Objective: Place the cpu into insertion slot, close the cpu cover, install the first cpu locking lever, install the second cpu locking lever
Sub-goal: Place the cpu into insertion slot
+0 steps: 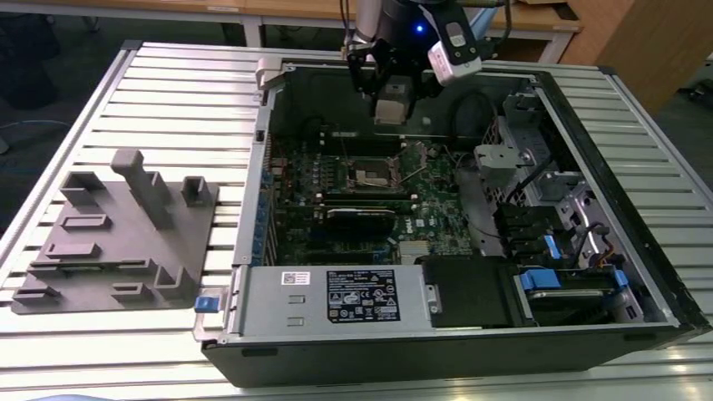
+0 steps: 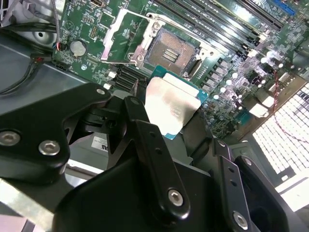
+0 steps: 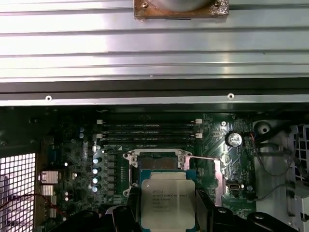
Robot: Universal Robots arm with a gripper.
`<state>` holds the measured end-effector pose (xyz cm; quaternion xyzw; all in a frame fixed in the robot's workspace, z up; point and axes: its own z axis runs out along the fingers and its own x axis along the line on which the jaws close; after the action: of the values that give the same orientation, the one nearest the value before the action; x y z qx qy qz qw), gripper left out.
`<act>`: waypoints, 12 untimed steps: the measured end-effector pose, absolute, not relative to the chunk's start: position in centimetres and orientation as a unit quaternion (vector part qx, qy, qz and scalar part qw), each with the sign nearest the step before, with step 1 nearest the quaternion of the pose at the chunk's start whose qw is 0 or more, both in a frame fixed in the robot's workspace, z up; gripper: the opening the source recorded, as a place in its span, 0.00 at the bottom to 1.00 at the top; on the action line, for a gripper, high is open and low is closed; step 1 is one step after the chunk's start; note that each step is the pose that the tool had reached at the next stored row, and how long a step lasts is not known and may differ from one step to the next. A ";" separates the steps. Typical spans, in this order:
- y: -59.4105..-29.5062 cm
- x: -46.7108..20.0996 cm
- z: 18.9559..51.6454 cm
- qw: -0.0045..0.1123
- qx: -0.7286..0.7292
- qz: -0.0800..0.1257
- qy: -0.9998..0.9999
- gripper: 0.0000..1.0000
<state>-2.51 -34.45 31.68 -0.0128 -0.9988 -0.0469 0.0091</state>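
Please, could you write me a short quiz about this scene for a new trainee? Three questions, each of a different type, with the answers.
1. True or false: the cpu already sits in the insertion slot.
2. What does the gripper hold? A) a memory stick B) the cpu C) a cable
3. In the exterior view, on which side of the computer case does the grey fixture lie?

Key: 1 false, it is held above the slot; 2 B; 3 the exterior view's left.
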 end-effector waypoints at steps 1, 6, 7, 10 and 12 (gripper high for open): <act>-34.5 -2.5 31.6 0.009 -0.013 -0.047 -0.999 0.54; -34.5 -2.5 31.3 0.009 -0.013 -0.047 -0.999 0.54; -34.5 -2.5 31.3 0.009 -0.013 -0.047 -0.999 0.54; -34.5 -2.5 31.2 0.009 -0.013 -0.047 -0.999 0.54; -34.5 -2.5 31.2 0.009 -0.013 -0.047 -0.999 0.54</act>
<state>-2.51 -34.45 31.15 -0.0128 -0.9988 -0.0471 0.0090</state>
